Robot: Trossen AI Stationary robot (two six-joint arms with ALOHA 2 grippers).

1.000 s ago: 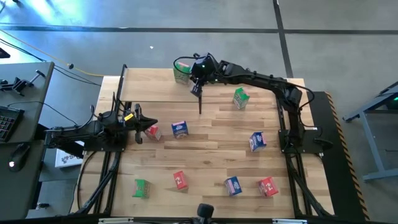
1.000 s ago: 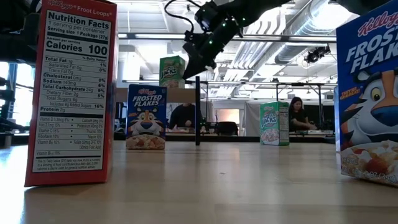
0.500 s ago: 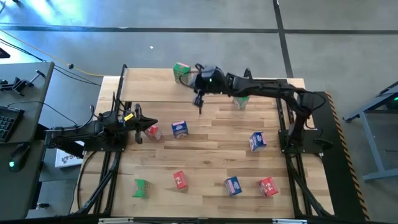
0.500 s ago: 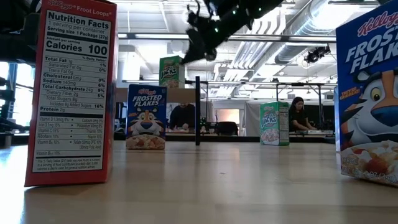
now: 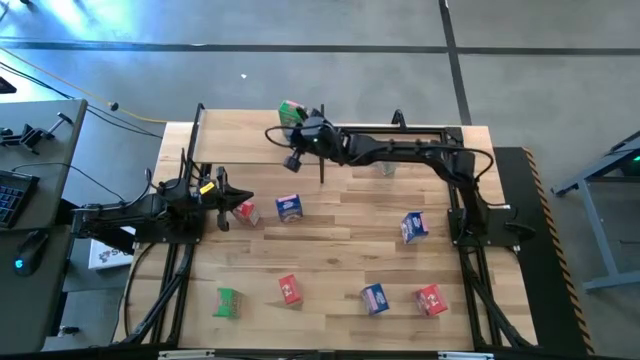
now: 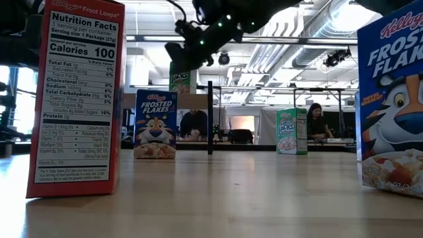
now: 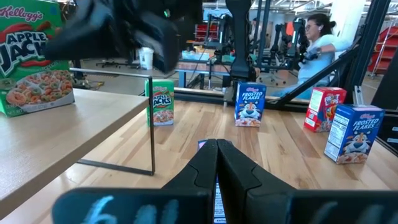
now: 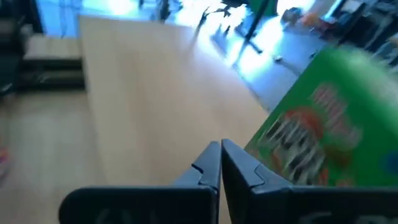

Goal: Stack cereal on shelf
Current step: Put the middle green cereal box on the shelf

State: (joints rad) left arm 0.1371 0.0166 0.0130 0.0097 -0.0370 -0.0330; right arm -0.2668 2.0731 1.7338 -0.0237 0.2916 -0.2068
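Right gripper (image 5: pixel 293 160) sits over the shelf (image 5: pixel 240 135), fingers pressed together, empty, just beside the green box (image 5: pixel 291 111) standing on the plank. Left gripper (image 5: pixel 222 196) waits off the shelf's near edge, pinched closed, empty. Next fetch: clear the post (image 5: pixel 321 165); seat boxes flush.

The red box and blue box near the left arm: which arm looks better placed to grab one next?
Probably the left. The left gripper rests right beside the red box and blue box, while the right gripper is up over the shelf next to the green box.
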